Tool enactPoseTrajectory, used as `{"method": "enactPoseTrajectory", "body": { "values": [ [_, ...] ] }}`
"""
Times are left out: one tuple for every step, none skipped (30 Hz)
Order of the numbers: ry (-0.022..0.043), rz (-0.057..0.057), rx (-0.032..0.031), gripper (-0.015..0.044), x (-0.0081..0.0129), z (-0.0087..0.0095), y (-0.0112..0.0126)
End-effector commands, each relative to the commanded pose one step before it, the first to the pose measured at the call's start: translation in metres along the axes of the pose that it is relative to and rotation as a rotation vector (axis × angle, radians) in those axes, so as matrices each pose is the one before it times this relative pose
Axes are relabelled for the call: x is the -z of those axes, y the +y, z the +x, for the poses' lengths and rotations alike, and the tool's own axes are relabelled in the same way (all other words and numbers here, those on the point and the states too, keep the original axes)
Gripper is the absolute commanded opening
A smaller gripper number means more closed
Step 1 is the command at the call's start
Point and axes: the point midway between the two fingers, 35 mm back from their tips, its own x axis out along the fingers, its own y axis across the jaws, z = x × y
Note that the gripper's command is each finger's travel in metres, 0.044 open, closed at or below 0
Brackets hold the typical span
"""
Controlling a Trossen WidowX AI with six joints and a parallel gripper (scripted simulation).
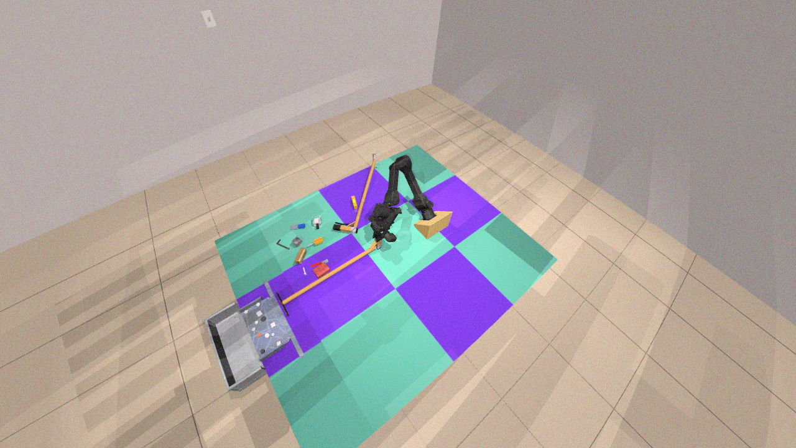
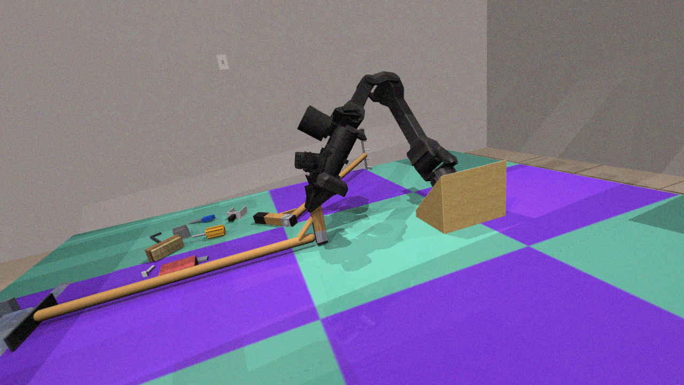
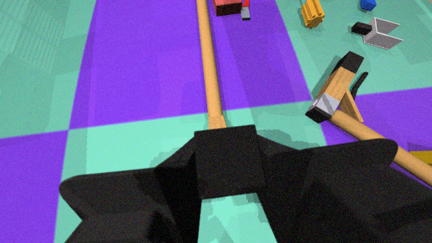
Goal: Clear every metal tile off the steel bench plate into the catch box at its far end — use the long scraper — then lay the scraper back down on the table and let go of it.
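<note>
The long scraper (image 1: 328, 275) (image 2: 167, 277) (image 3: 208, 64) is a wooden pole with a black blade (image 1: 285, 305) (image 2: 27, 324) at its far end. The pole lies low over the checkered mat. The blade stands at the near edge of the steel bench plate (image 1: 280, 332). Several small metal tiles (image 1: 260, 313) lie on the plate. The grey catch box (image 1: 218, 349) adjoins the plate's far end. My gripper (image 1: 378, 240) (image 2: 316, 213) (image 3: 220, 133) is shut on the scraper's upright handle post at the near end.
A second, shorter tool (image 1: 363, 195) (image 2: 282, 219) (image 3: 337, 88) lies just beside my gripper. Small tools and blocks (image 1: 319, 270) (image 2: 177, 264) lie scattered along the pole's side. A wooden wedge (image 1: 433, 224) (image 2: 466, 196) stands by the arm's base.
</note>
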Motion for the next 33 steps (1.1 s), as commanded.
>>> {"method": "enactPoseTrajectory", "body": {
  "values": [
    [-0.01316, 0.0006, -0.00319, 0.0000, -0.00935, 0.00284, 0.00118],
    [-0.00025, 0.0000, 0.00013, 0.0000, -0.00111, 0.00107, 0.00020],
    [-0.00027, 0.0000, 0.00014, 0.0000, -0.00116, 0.00113, 0.00021],
    [-0.00026, 0.0000, 0.00014, 0.0000, -0.00110, 0.00108, 0.00020],
    [-0.00026, 0.0000, 0.00014, 0.0000, -0.00109, 0.00108, 0.00020],
    [-0.00026, 0.0000, 0.00014, 0.0000, -0.00108, 0.00109, 0.00021],
    [-0.00026, 0.0000, 0.00015, 0.0000, -0.00107, 0.00110, 0.00021],
    [-0.00027, 0.0000, 0.00015, 0.0000, -0.00107, 0.00111, 0.00021],
    [-0.00027, 0.0000, 0.00016, 0.0000, -0.00106, 0.00112, 0.00021],
    [-0.00027, 0.0000, 0.00016, 0.0000, -0.00106, 0.00112, 0.00022],
    [-0.00028, 0.0000, 0.00016, 0.0000, -0.00105, 0.00113, 0.00022],
    [-0.00028, 0.0000, 0.00017, 0.0000, -0.00105, 0.00114, 0.00022],
    [-0.00028, 0.0000, 0.00017, 0.0000, -0.00104, 0.00115, 0.00019],
    [-0.00028, 0.0000, 0.00018, 0.0000, -0.00104, 0.00116, 0.00016],
    [-0.00029, 0.0000, 0.00018, 0.0000, -0.00103, 0.00117, 0.00013],
    [-0.00029, 0.0000, 0.00019, 0.0000, -0.00103, 0.00118, 0.00008],
    [-0.00029, 0.0000, 0.00020, 0.0000, -0.00102, 0.00118, 0.00002],
    [-0.00001, 0.0000, 0.00000, 0.0000, -0.00025, 0.00018, -0.00008],
    [-0.00001, 0.0000, 0.00000, 0.0000, -0.00051, 0.00036, -0.00015],
    [-0.00002, 0.0000, 0.00001, 0.0000, -0.00077, 0.00054, -0.00024],
    [-0.00003, 0.0000, 0.00001, 0.0000, -0.00098, 0.00070, -0.00030],
    [-0.00004, 0.0001, 0.00002, 0.0000, -0.00119, 0.00085, -0.00037],
    [-0.00005, 0.0001, 0.00003, 0.0000, -0.00140, 0.00101, -0.00044],
    [-0.00006, 0.0001, 0.00004, 0.0000, -0.00152, 0.00111, -0.00049],
    [-0.00007, 0.0001, 0.00005, 0.0000, -0.00156, 0.00115, -0.00051],
    [-0.00008, 0.0001, 0.00005, 0.0000, -0.00156, 0.00116, -0.00052],
    [-0.00009, 0.0001, 0.00006, 0.0000, -0.00155, 0.00117, -0.00053],
    [-0.00010, 0.0001, 0.00007, 0.0000, -0.00154, 0.00118, -0.00053],
    [-0.00009, 0.0001, 0.00007, 0.0000, -0.00154, 0.00119, -0.00066],
    [-0.00010, 0.0001, 0.00008, 0.0000, -0.00153, 0.00120, -0.00067],
    [-0.00011, 0.0000, 0.00009, 0.0000, -0.00152, 0.00120, -0.00068],
    [-0.00012, 0.0000, 0.00010, 0.0000, -0.00152, 0.00121, -0.00069],
    [-0.00013, 0.0000, 0.00011, 0.0000, -0.00151, 0.00122, -0.00070]
  ]
}}
